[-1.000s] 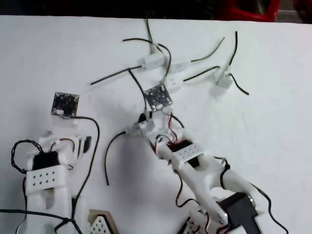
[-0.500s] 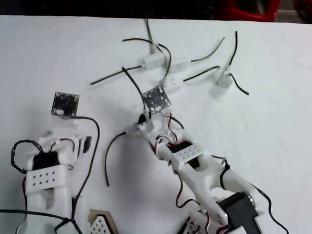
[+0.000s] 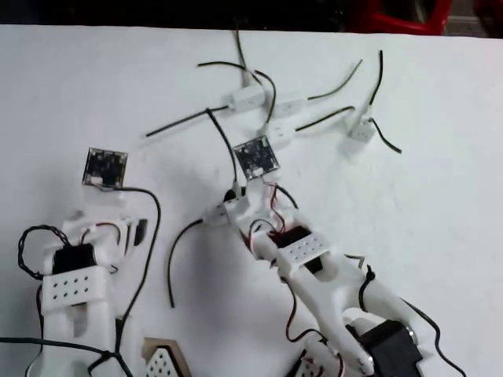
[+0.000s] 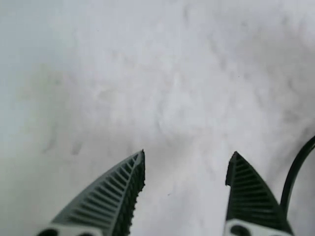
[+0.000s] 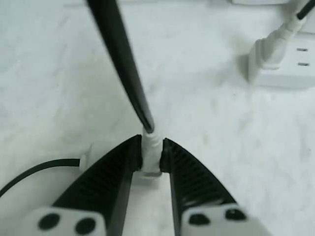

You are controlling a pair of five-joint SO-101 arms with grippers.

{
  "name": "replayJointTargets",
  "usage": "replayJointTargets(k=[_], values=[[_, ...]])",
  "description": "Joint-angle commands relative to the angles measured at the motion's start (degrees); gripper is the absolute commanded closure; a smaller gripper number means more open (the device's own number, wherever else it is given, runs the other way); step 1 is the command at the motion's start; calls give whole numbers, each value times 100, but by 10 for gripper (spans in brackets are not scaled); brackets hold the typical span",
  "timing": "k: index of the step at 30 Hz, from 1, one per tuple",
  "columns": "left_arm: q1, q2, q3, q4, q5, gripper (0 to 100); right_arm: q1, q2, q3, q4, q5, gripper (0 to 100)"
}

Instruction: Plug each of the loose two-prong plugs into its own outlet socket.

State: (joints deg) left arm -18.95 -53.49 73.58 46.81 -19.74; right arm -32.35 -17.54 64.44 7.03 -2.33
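Both jaws of my right gripper (image 5: 151, 141) are clamped on a white plug (image 5: 150, 161), its black cord (image 5: 120, 64) running away past my tips and an outlet (image 5: 290, 71) lying farther ahead, while my left gripper (image 4: 188, 154) hangs spread wide just above the table (image 4: 172, 73).

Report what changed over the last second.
The right end effector, shut on a white plug, drew back slightly toward its arm's base, taking the plug's black cord along. The curved cord beside it shifted the same way. The left end effector stayed open and still. The farther outlet blocks did not move.
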Motion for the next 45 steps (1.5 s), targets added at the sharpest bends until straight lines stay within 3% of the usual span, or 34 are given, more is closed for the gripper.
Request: replayJointTargets(k=[1, 7, 16, 25, 45], values=[[-66, -154, -9, -114, 70, 732, -119, -4, -18, 154, -26, 981], [-66, -189, -123, -141, 105, 731, -110, -963, -9, 198, -9, 981], [110, -189, -1257, -141, 730, 728, -154, -2914, -26, 1437, 176, 981], [1244, -189, -1916, -97, 1442, 728, -1024, -3881, 492, 2053, 185, 981], [3793, -189, -2391, 1345, 1424, 728, -892, -3881, 615, 2018, 176, 981]])
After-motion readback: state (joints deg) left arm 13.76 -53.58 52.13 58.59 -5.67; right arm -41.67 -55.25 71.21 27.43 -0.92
